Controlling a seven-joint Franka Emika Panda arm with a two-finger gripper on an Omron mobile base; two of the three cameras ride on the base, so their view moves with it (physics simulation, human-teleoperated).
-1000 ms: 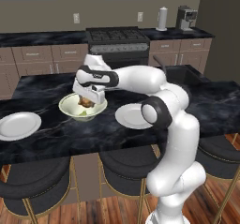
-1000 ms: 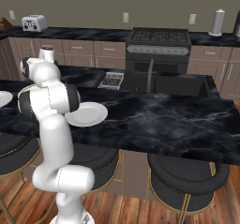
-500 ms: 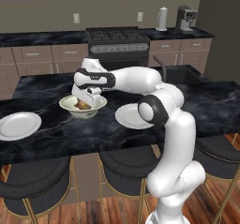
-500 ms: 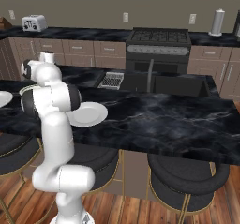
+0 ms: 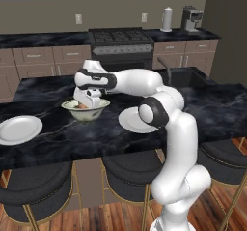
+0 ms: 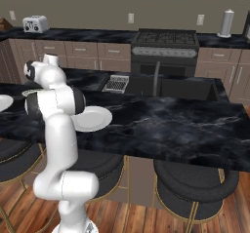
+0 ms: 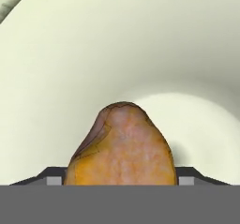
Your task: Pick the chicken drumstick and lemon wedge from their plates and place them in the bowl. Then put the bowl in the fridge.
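Observation:
My gripper point(image 5: 87, 101) reaches down into the pale cream-green bowl point(image 5: 99, 110) on the black island counter. In the hand view the golden-brown chicken drumstick point(image 7: 123, 148) fills the space between my fingertips, low over the bowl's point(image 7: 117, 49) pale inner wall. My gripper point(image 7: 120, 181) is shut on it. A speck of orange from the drumstick point(image 5: 82, 106) shows over the rim. One white plate point(image 5: 19, 129) lies bare at the left, and the other plate point(image 5: 132, 120) sits to the right of the bowl, partly behind my arm. The lemon wedge is hidden.
Round black stools point(image 5: 34, 189) line the island's near edge. A sink with a faucet point(image 6: 157, 78) is set in the far side of the island. A stove point(image 5: 120, 44), a toaster point(image 6: 35, 24) and a paper towel roll point(image 5: 167, 19) stand along the back counter.
My gripper has come down from above the bowl into it, carrying the drumstick with it. The bowl has tipped, and both plates stay where they were.

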